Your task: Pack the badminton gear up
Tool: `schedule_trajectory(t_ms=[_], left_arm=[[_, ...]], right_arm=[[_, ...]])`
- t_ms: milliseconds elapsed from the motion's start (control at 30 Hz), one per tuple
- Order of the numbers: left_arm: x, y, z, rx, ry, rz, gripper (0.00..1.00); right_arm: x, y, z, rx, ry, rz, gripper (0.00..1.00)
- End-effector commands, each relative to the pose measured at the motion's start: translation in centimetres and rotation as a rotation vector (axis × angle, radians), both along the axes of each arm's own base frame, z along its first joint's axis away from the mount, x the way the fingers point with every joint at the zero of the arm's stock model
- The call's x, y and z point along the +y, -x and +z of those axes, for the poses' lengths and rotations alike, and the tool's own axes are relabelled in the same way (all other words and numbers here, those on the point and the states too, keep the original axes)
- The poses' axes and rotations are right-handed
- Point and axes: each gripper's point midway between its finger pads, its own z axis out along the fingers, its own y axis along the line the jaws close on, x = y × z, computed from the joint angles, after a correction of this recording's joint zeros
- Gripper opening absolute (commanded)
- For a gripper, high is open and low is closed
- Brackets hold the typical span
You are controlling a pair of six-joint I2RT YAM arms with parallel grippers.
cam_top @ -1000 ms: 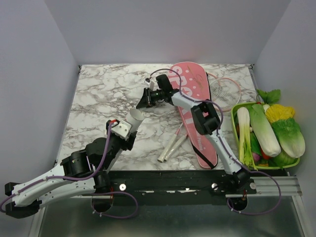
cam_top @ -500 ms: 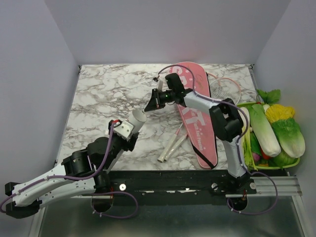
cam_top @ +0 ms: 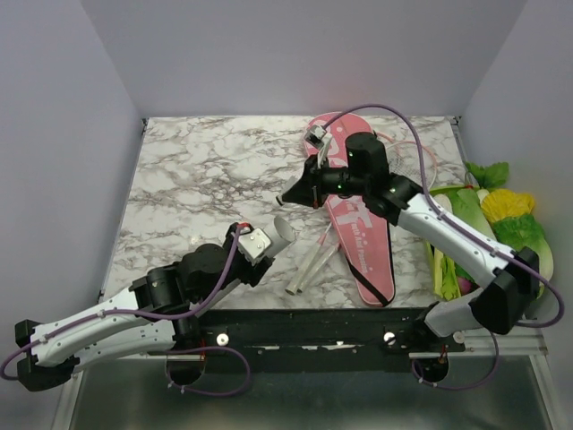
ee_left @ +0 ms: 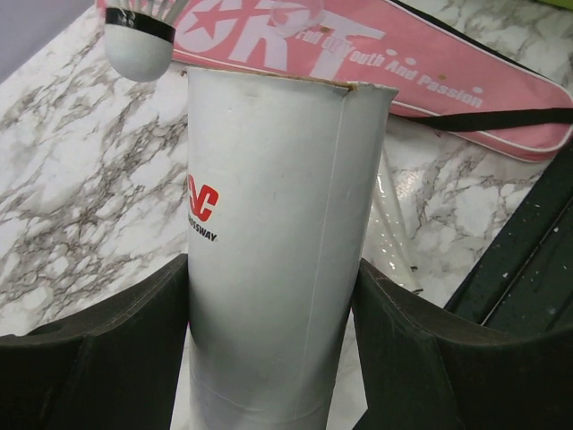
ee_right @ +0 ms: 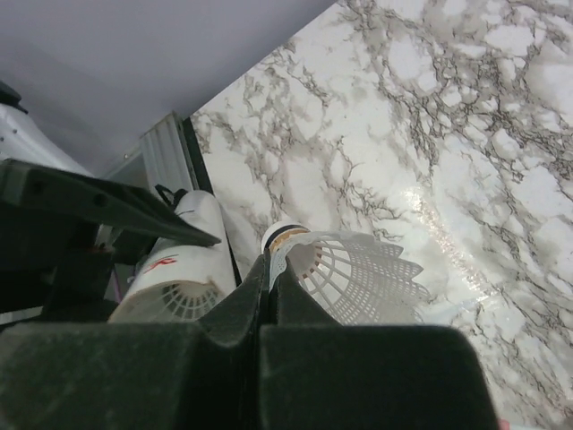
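My left gripper (cam_top: 269,240) is shut on the long white tube (cam_top: 279,233), holding it tilted with its open mouth toward the pink bag (cam_top: 360,235). In the left wrist view the tube (ee_left: 277,206) sits between both fingers (ee_left: 107,349). My right gripper (cam_top: 294,195) is shut on the skirt of a white shuttlecock (ee_right: 354,278), held just beyond the tube's mouth; its cork (ee_left: 139,40) shows there too. The tube (ee_right: 175,269) has another shuttlecock inside. Racket handles (cam_top: 309,264) lie beside the bag, and the racket heads (cam_top: 414,159) are partly hidden behind the right arm.
A green basket of toy vegetables (cam_top: 524,228) stands at the right edge, close to the right arm's elbow. The marble table (cam_top: 197,179) ends at a black rail along the near side. Grey walls close in the left, back and right.
The left arm carried the tube right and slightly nearer, toward the bag. The right gripper, still holding the shuttlecock, swung right and up, and its arm now stretches across the basket side.
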Motion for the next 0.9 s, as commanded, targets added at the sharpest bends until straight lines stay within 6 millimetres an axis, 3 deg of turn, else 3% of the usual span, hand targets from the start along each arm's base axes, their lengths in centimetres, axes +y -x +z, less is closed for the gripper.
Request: schedule_trajectory(t_ms=[0,33,233,433,867], left_arm=[[-1.6,1.8,-0.5,0.104,0.056,-0.083,0.00],[-1.6,1.9,-0.5,0.107,0.060,-0.090,0.00],[-1.7,2.2,-0.1,0.102,0.085,-0.106,0.00],[-2.0,2.5,0.2,0.100,0.101,-0.128,0.00],[-1.8,2.7,0.9,0.087,0.132,-0.139,0.00]], right_arm=[[-2.4,2.2,-0.5,-0.071,0.094,-0.044,0.01],[-3.0,3.1,1.0,-0.102,0.068,-0.044,0.01],[-4.5,6.5,3.1,-0.125,0.059,0.011,0.01],[-4.6,8.9,2.7,-0.084,0.062,0.082,0.01],[-1.6,12.3,1.4,0.000,0.038,0.226,0.01]])
